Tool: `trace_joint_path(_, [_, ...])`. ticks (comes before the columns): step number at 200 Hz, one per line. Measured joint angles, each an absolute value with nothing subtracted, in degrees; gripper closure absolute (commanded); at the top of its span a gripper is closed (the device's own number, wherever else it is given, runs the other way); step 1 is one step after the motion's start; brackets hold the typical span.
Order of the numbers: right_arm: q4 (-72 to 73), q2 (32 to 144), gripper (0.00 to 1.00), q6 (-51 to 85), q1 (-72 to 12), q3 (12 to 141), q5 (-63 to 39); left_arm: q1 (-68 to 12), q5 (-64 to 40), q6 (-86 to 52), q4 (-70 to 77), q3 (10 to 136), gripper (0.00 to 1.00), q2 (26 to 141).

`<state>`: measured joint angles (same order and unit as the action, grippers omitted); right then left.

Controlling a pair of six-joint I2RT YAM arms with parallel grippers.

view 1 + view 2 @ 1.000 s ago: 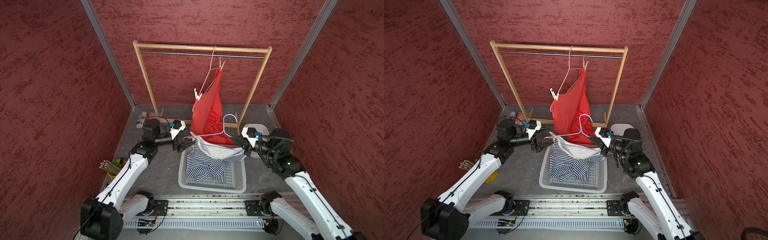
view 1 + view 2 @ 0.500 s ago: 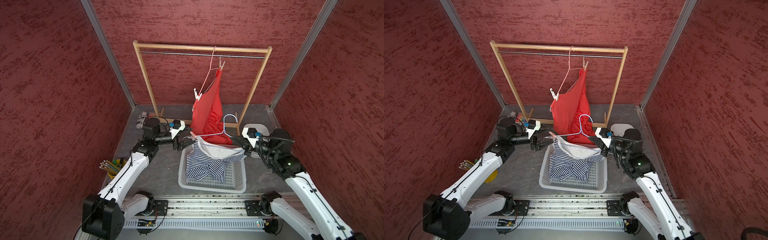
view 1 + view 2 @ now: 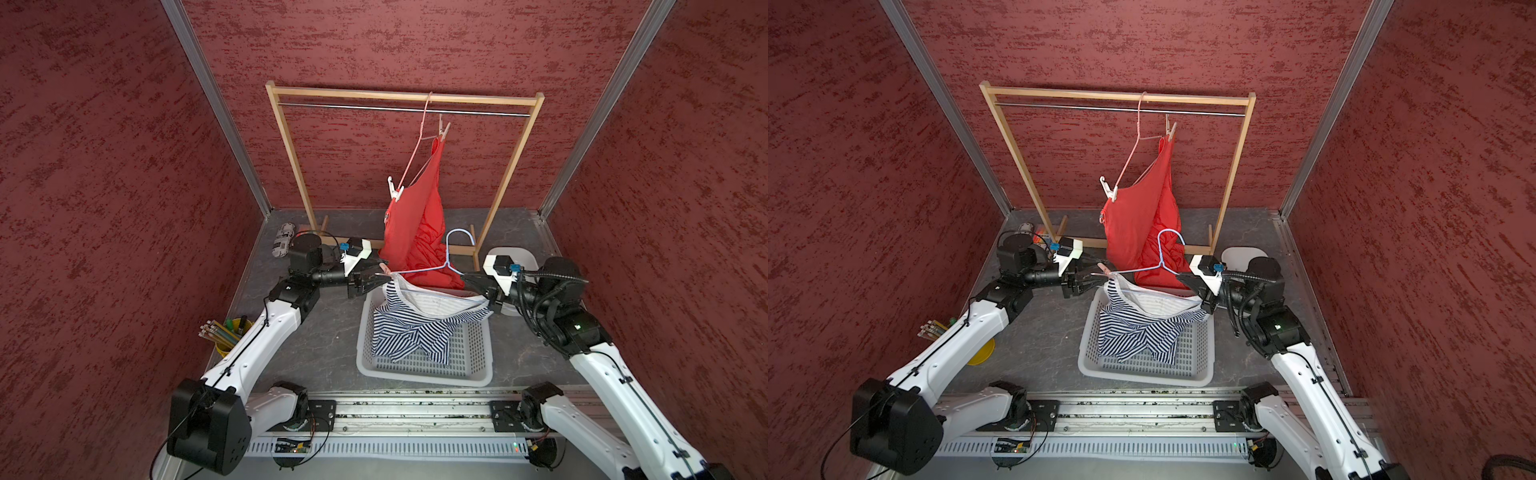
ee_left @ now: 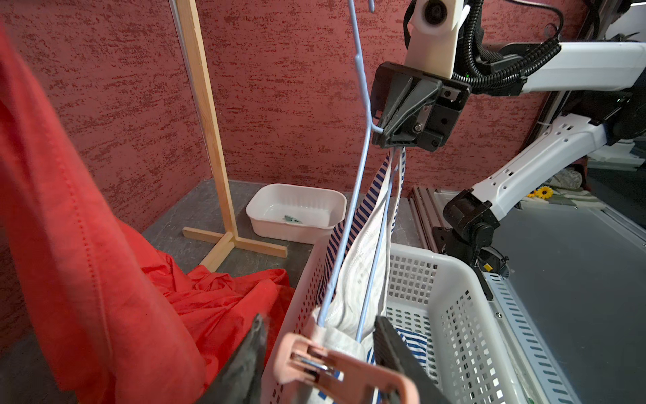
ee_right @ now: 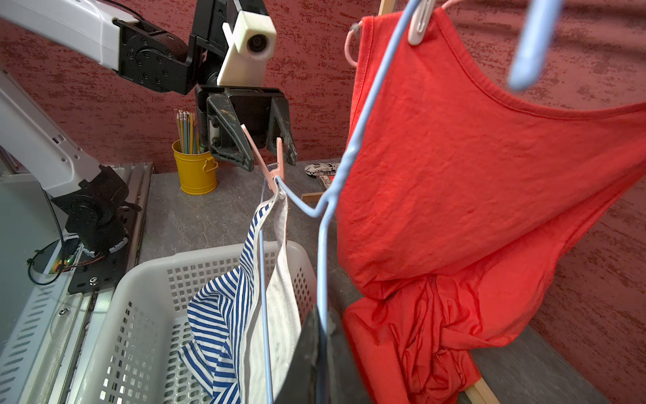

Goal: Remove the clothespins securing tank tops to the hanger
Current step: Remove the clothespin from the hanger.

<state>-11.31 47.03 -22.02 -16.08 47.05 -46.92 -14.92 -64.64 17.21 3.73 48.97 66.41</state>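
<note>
Straddling the pink clothespin (image 4: 349, 374) at one end of the blue hanger (image 5: 529, 52), left gripper (image 5: 269, 162) jaws sit part-open, can't tell if squeezing yet; right gripper (image 4: 386, 131) pinches the hanger's other end; striped tank top (image 3: 411, 336) hangs from it into white basket (image 3: 424, 379) on tabletop (image 3: 324, 345)

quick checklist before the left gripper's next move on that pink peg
1. Right gripper shut on hanger: ok.
2. Left gripper jaws flank the peg handles: ok.
3. Peg opened: not ok, it clamps the top to the hanger.
4. Top hangs into basket: ok.
5. Left fingers clear of cloth: cannot tell.
</note>
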Motion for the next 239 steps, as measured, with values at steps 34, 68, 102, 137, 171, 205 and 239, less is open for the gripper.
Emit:
trace_joint_path(34, [-11.11, 46.96, 1.0, -21.87, -16.08, 47.0, -46.92, -15.07, -65.17, 17.17, 3.51, 49.52, 0.69, 66.81])
trace_joint_path(68, [-10.92, 46.96, 1.0, -21.82, -16.08, 46.94, -46.89, -15.11, -65.73, 17.21, 2.83, 50.28, 0.81, 66.81])
trace_joint_path(102, [-10.87, 46.94, 1.0, -21.8, -16.08, 46.94, -46.81, -15.53, -65.65, 17.37, 1.19, 51.18, 1.0, 66.81])
trace_joint_path(137, [-10.96, 46.94, 1.0, -21.85, -16.08, 46.94, -46.41, -17.17, -61.95, 17.32, 0.93, 51.22, 1.0, 66.78])
trace_joint_path(171, [-11.03, 47.64, 1.0, -21.91, -16.08, 46.94, -45.76, -17.76, -57.32, 16.1, 1.87, 51.11, 1.0, 66.32])
trace_joint_path(205, [-11.81, 49.84, 1.0, -21.91, -16.29, 46.94, -45.39, -16.45, -53.45, 12.78, 7.22, 49.17, 1.0, 64.12])
trace_joint_path(239, [-13.02, 51.03, 1.0, -21.5, -17.41, 46.83, -44.69, -14.76, -52.49, 10.28, 10.76, 48.51, 1.0, 62.7])
